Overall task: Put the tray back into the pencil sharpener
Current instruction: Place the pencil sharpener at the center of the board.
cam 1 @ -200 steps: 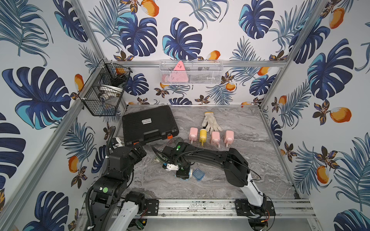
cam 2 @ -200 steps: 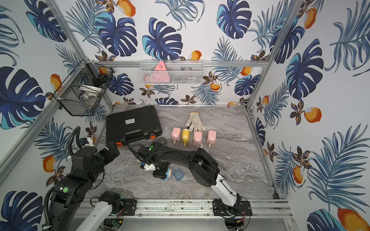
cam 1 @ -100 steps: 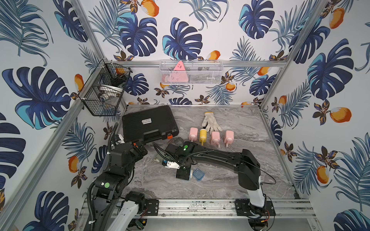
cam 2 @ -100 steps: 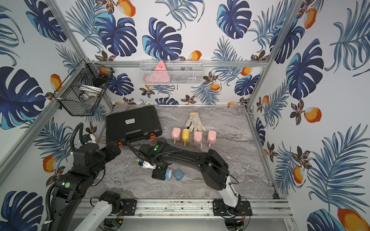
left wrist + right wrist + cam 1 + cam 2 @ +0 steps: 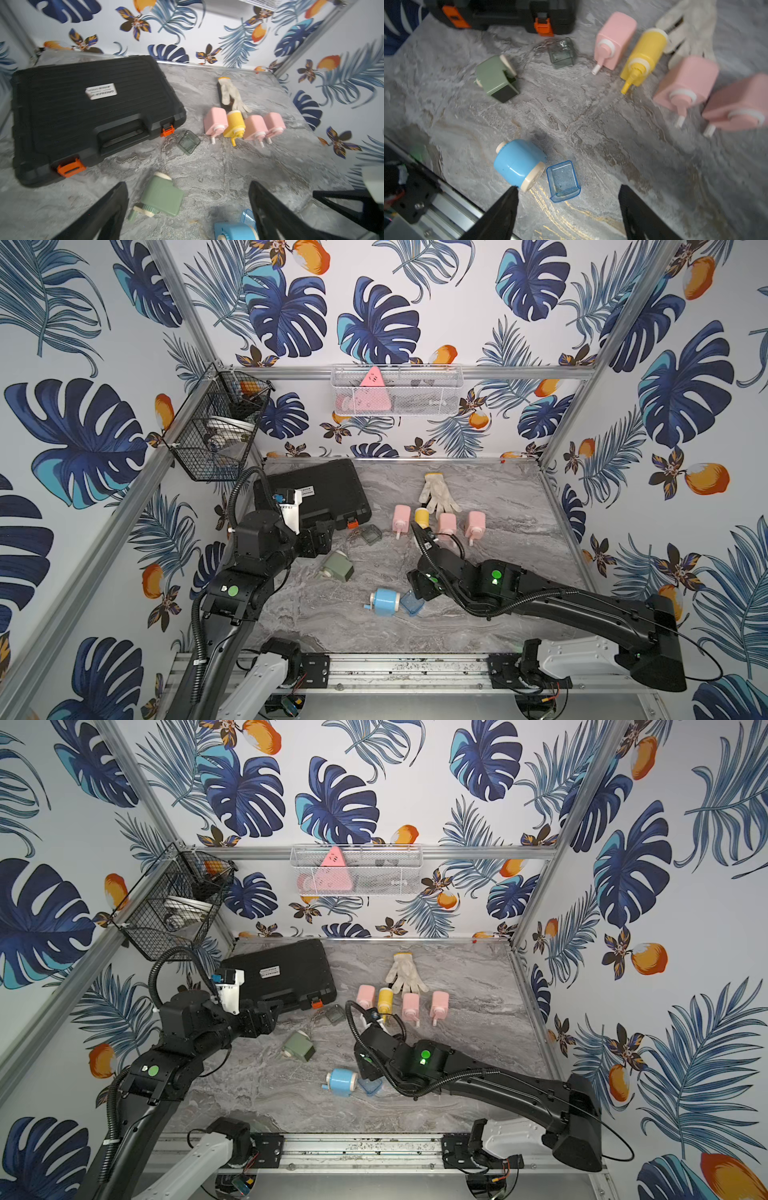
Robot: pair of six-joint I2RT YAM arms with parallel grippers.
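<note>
Small clear blue plastic tray [image 5: 563, 181] lies on grey marble desk [image 5: 505, 506], open side up, out of round blue pencil sharpener [image 5: 519, 164], just beside its cream end. Sharpener lies on its side. Right jaws wide apart, empty, well above blue tray. Left jaws wide apart, empty, high above desk. Clear grey tray [image 5: 188, 142] sits by black plastic case [image 5: 83, 112].

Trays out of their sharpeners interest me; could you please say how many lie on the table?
2. A blue tray lies beside the blue sharpener; a smoky grey tray lies by the black case. Others may be hidden.
</note>
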